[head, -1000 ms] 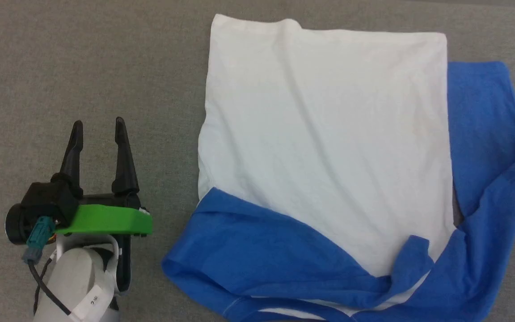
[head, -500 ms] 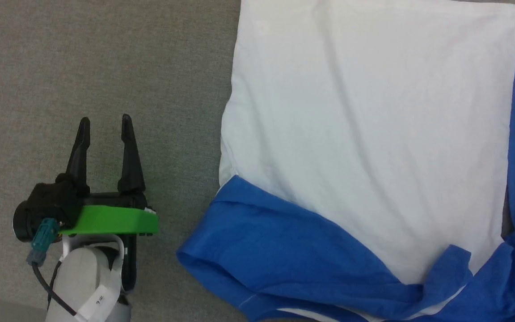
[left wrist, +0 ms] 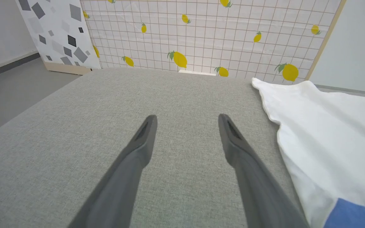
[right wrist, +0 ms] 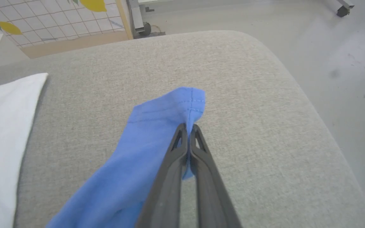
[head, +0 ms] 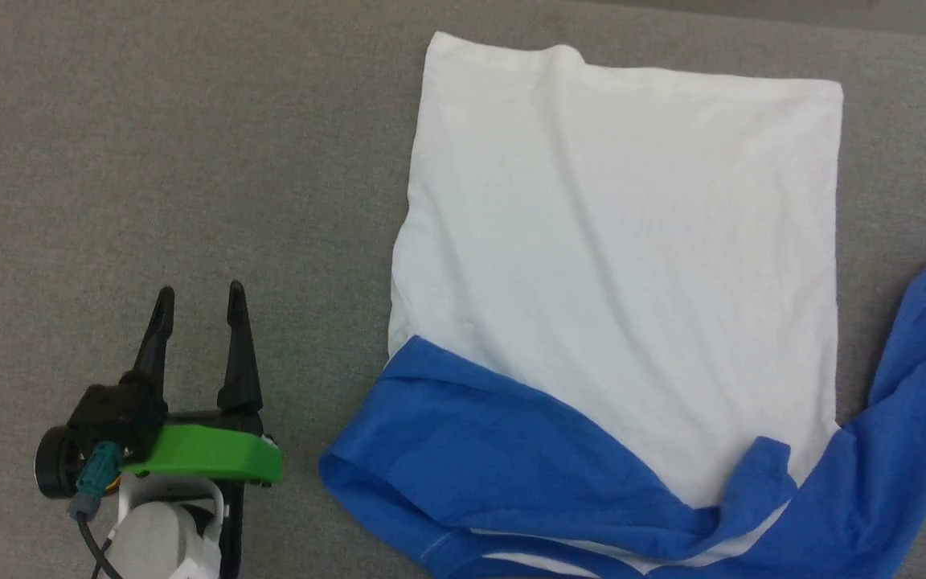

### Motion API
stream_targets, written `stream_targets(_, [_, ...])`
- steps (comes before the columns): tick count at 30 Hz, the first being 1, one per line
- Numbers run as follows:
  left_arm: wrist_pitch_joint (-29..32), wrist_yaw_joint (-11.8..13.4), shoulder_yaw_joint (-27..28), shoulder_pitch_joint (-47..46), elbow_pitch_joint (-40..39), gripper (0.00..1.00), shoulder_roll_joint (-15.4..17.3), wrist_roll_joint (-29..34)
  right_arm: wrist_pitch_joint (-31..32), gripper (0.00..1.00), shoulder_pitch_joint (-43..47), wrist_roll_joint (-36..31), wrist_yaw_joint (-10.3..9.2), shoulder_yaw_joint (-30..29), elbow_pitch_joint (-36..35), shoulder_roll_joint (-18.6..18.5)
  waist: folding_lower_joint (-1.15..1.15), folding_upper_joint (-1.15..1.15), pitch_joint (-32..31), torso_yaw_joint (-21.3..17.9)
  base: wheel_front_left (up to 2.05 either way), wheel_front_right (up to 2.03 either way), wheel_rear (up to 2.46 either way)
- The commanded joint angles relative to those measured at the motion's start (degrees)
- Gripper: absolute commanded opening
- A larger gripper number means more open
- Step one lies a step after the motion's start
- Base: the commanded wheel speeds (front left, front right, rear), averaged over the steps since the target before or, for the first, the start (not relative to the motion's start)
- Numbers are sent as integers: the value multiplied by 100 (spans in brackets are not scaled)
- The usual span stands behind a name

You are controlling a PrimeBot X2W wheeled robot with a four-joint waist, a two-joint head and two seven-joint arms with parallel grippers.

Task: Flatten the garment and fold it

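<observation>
Head view: the shirt (head: 616,265) lies on a grey cushion (head: 149,161), its white body spread fairly flat with a few soft creases. One blue sleeve is bunched along the near edge of the white cloth. The other sleeve (head: 913,378) runs off toward the picture's right edge. The left gripper (head: 199,289) sits at the lower left, well apart from the shirt. Its two dark fingers stand spread, with nothing between them but bare cushion.

Left wrist view: the same two fingers rise wide apart over the grey cloth, holding nothing and touching no part of the shirt. The white edge of the shirt lies off to the right, with a patch of blue at the lower right corner. Behind the cushion stands a gridded panel printed with lemons (left wrist: 201,34).

Right wrist view: the right gripper (right wrist: 188,127) has its fingers pressed together, pinching the blue sleeve close to its stitched cuff. The cuff end stands up just past the fingertips, and the rest of the sleeve trails back toward the lower left over the cushion. The white body shows at the left edge, apart from the pinched end. Pale floor (right wrist: 328,47) lies beyond the cushion's rounded corner.
</observation>
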Motion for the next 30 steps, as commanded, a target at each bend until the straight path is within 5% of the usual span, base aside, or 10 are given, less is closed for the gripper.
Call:
stream_targets(1, [-20, -27, 16, 135, 31, 100, -21, 48, -109, 0, 208, 66, -9, -57, -134, -5, 0, 0, -599, -348, 0, 0, 0])
stream_targets(9, [-20, -87, 82, 487, 138, 100, -26, 107, -362, 0, 1291, 353, -9, -312, -1360, 247, 0, 0, -1153, -652, 0, 0, 0])
stream_targets(16, [-20, -113, 86, 668, 161, 100, -37, 109, -183, 0, 1996, 704, -9, 68, -2909, 651, 0, 0, -1409, -765, 0, 0, 0])
stream_targets(23, [-20, -117, 67, 683, 147, 100, -46, 118, 315, 0, 2543, 967, -9, 1412, -4319, 835, 0, 0, -1453, -765, 0, 0, 0])
stream_targets(30, [-20, -118, 38, 647, 141, 100, -54, 114, 604, 0, 2653, 1109, -9, 3400, -4722, 848, 0, 0, -1414, -702, 0, 0, 0])
